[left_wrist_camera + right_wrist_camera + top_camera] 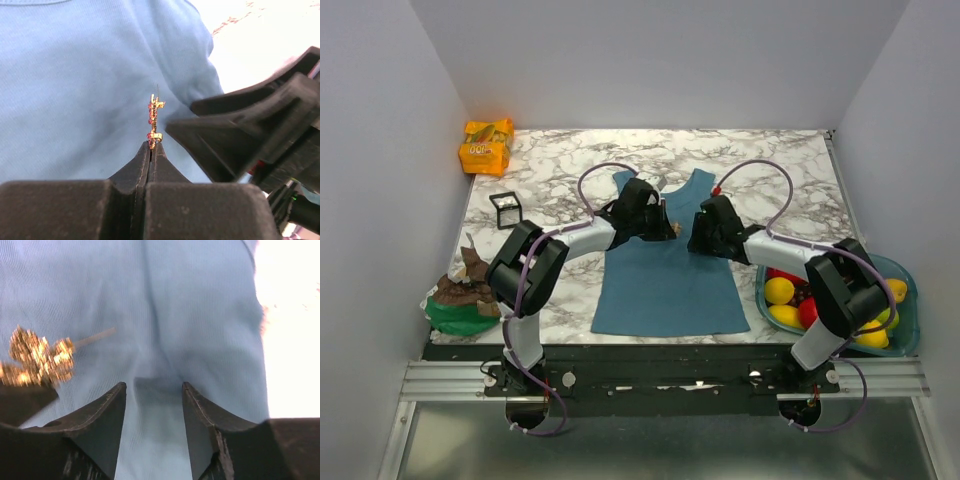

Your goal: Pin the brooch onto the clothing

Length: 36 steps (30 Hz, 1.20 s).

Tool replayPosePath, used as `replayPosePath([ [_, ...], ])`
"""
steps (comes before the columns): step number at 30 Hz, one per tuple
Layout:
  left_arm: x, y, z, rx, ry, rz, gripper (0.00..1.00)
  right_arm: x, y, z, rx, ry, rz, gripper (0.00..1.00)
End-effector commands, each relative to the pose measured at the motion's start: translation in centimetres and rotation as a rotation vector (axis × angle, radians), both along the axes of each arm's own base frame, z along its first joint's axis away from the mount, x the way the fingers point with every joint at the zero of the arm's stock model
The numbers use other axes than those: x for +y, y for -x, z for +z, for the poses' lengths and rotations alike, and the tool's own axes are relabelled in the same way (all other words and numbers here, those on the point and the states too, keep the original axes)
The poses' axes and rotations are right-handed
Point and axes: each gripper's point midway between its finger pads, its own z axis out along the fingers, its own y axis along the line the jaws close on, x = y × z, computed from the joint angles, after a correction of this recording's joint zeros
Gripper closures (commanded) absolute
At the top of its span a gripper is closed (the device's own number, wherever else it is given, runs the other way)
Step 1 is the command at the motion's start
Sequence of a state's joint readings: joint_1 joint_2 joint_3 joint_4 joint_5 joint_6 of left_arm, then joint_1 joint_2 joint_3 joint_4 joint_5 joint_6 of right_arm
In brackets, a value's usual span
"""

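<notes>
The left gripper [151, 150] is closed tight on the brooch [154, 119]. It pinches one end, so the pin sticks out beyond the fingertips, over the top [75, 90]. The right gripper [154, 390] is open, its two fingers apart with nothing between them. Only blue fabric shows below the gap, and I cannot tell if the fingers touch it. This gripper stands just right of the brooch, very near the left fingertips.

The top lies flat in the middle of the table [790, 170], neck to the far side. Both grippers meet over its far part, just below the neck.

Well apart from them are a black-framed box [505, 209] and an orange packet [486, 146] at far left, a green bag [455, 315] at near left, and a fruit bowl [912, 305] at near right.
</notes>
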State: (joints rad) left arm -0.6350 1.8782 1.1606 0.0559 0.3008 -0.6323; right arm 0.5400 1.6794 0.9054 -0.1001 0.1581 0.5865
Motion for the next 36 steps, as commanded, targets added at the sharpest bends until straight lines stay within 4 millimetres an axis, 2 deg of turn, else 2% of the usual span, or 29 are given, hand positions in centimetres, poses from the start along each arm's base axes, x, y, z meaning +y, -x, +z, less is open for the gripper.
replayPosePath([
  [1, -1.2, -0.2, 2.3, -0.037, 0.134, -0.052, 1.0, -1.1, 1.5, 1.1, 0.002, -0.033, -0.004, 0.41],
  [3, -1.3, 0.3, 2.0, -0.02, 0.155, -0.075, 1.0, -1.3, 2.1, 1.3, 0.001, -0.043, -0.004, 0.4],
  [11, -1.8, 0.4, 1.9, -0.012, 0.209, -0.107, 1.0, -1.4, 2.1, 4.7, -0.063, -0.101, 0.006, 0.38],
  [18, -1.2, 0.1, 1.1, 0.024, 0.262, -0.096, 1.0, -2.0, 2.5, 6.7, -0.092, -0.105, 0.008, 0.38],
  [23, -1.3, 0.2, -0.2, 0.055, 0.27, -0.104, 1.0, -2.3, 1.7, 6.5, -0.08, -0.077, -0.002, 0.4],
  [26, -1.3, 0.4, -0.9, 0.076, 0.28, -0.102, 1.0, -2.4, 1.2, 5.7, -0.06, -0.041, 0.007, 0.42],
  [36, 0.1, 0.3, -2.6, 0.111, 0.314, -0.055, 1.0, -1.5, -0.2, 4.4, -0.02, -0.005, 0.045, 0.47],
])
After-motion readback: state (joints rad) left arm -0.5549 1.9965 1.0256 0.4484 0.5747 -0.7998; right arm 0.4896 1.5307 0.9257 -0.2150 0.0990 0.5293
